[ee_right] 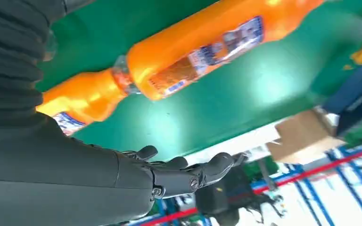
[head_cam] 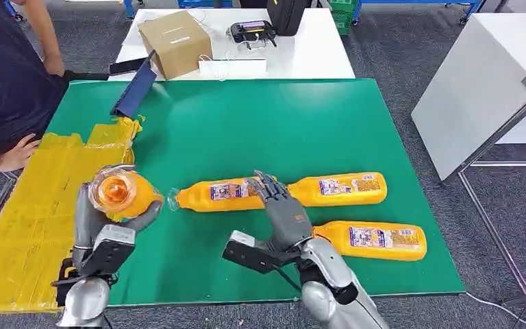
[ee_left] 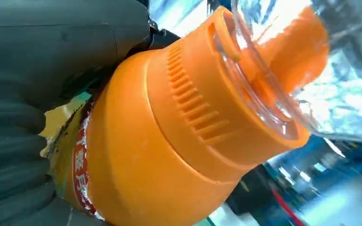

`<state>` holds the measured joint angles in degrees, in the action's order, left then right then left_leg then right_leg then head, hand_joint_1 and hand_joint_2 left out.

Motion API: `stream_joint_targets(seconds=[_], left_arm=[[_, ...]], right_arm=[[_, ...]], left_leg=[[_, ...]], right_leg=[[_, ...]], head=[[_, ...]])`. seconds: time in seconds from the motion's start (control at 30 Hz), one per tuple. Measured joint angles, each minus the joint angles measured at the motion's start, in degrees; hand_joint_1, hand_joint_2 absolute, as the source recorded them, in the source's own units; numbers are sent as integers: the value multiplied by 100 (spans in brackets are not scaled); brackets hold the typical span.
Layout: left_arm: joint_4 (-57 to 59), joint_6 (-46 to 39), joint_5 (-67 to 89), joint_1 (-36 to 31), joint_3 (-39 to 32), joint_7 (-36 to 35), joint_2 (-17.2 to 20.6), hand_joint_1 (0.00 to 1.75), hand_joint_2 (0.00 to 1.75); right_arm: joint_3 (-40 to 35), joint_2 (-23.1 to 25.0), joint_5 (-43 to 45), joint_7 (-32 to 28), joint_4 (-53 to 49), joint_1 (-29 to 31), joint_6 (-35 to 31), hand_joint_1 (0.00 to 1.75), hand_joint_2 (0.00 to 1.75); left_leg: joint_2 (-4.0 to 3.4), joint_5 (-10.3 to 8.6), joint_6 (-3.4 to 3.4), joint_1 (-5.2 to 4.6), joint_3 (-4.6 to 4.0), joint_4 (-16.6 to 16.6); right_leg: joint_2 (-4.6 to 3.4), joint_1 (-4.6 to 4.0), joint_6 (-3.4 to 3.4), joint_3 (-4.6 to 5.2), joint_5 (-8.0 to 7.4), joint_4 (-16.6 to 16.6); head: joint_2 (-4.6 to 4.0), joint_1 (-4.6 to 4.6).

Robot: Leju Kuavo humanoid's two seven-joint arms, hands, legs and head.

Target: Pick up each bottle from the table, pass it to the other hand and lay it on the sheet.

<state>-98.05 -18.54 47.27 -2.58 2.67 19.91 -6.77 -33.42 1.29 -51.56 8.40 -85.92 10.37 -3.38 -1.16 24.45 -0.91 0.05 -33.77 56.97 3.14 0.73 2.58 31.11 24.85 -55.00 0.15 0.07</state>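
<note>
**Orange bottles, four, on green mat**

Nearest us, our left hand (head_cam: 103, 229) grasps one orange bottle (head_cam: 118, 194) raised beside the yellow sheet (head_cam: 34, 205). Our right hand (head_cam: 282, 209), fingers released and spread, hovers among three bottles lying on the green mat (head_cam: 246, 123): near bottle (head_cam: 373, 240), middle bottle (head_cam: 222, 195), far-right bottle (head_cam: 342, 190). Beyond: cardboard box (head_cam: 174, 42), a person's hand (head_cam: 17, 152).

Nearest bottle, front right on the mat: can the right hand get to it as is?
Probably yes. The right hand is open and empty, and the nearest bottle lies just beside its wrist with nothing between; the left hand holds another bottle.
</note>
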Motion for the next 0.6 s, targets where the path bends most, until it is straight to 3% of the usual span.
stream_joint_targets(seconds=[0.2, 0.6], left_arm=[[1043, -1132, 2940, -835, 7, -1086, 469, 175, 175], [3480, -773, 4096, -1538, 590, -1619, 1554, 175, 175]], right_arm=[[393, -271, 682, -94, 588, 782, 559, 0, 0], [205, -129, 955, -162, 1937, 1743, 760, 0, 0]], left_leg=[[-7, -31, -1, -1, -11, 0], [-23, -37, 3, 3, -27, 0]], right_leg=[[-4, 0, 2, 7, -31, -2], [-8, -7, 3, 31, -31, -10]], head=[[0, 0], [0, 2]])
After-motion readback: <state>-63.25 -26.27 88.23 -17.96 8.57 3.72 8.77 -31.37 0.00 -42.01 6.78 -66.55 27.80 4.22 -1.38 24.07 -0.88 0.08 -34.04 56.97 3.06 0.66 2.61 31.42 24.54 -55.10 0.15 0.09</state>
